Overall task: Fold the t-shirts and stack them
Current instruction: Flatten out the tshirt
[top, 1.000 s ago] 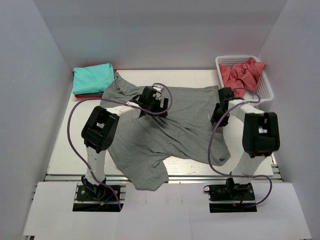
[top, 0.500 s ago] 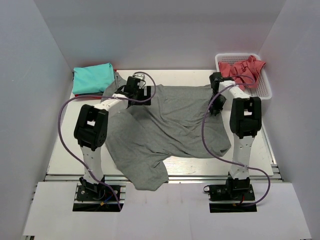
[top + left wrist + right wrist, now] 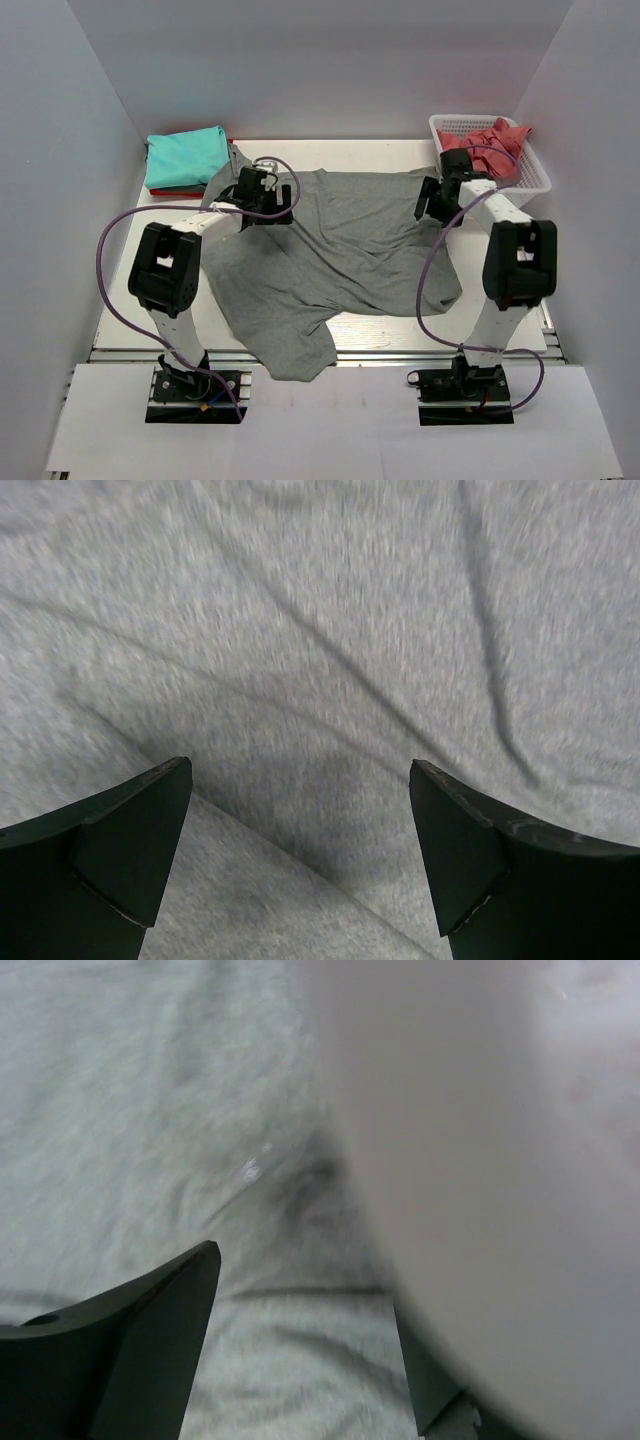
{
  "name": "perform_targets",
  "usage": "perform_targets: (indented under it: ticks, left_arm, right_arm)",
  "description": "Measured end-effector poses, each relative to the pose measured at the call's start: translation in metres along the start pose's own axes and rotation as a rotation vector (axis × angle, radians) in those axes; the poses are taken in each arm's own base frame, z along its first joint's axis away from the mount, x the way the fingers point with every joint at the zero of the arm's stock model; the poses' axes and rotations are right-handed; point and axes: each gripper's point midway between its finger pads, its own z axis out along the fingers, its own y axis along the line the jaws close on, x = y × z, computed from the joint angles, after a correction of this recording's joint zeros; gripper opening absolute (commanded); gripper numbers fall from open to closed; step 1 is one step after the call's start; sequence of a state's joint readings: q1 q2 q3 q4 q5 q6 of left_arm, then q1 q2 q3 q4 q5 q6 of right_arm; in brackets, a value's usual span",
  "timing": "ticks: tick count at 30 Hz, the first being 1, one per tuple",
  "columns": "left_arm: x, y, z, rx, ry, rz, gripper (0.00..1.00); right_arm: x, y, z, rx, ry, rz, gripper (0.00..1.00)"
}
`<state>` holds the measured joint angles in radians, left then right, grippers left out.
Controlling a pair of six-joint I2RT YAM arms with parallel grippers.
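A grey t-shirt [image 3: 345,250] lies spread and wrinkled across the table, one corner hanging over the near edge. My left gripper [image 3: 266,200] is open just above its far left part, and the left wrist view shows the gripper [image 3: 300,860] over a fold edge in the grey cloth [image 3: 330,630]. My right gripper [image 3: 436,203] is open at the shirt's far right edge. In the right wrist view the gripper [image 3: 310,1360] hangs over grey cloth [image 3: 150,1110] bearing a small white mark [image 3: 250,1168]. A folded teal t-shirt [image 3: 185,155] lies on a red one [image 3: 163,191] at the far left. A coral-pink t-shirt [image 3: 490,145] sits in the basket.
The white mesh basket [image 3: 537,178] stands at the far right corner, close to my right wrist. White walls close in the table on the left, right and back. A blurred pale surface [image 3: 500,1160] fills the right side of the right wrist view.
My left gripper has moved left across the grey shirt toward its far left part. My right gripper has moved away toward the shirt's far right edge by the basket. The shirt's right side has shifted slightly.
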<state>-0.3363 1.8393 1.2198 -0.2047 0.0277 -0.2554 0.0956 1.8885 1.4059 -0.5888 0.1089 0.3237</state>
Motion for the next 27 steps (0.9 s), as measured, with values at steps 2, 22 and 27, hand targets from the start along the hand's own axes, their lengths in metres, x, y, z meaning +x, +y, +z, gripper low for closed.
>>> perform_targets:
  ticks: [2, 22, 27]
  left_arm:
    - [0.011, 0.0, 0.001, 0.013, 0.017, -0.002, 1.0]
    - [0.031, -0.025, 0.004, 0.188, 0.035, 0.005, 1.0]
    - [0.037, -0.024, 0.004, 0.184, 0.048, 0.003, 1.0]
  right_arm:
    - [-0.002, 0.004, -0.019, -0.043, -0.045, -0.013, 0.78]
    - [0.085, -0.048, -0.05, 0.064, 0.03, 0.149, 0.59]
    - [0.015, -0.028, -0.018, 0.002, -0.074, 0.169, 0.46]
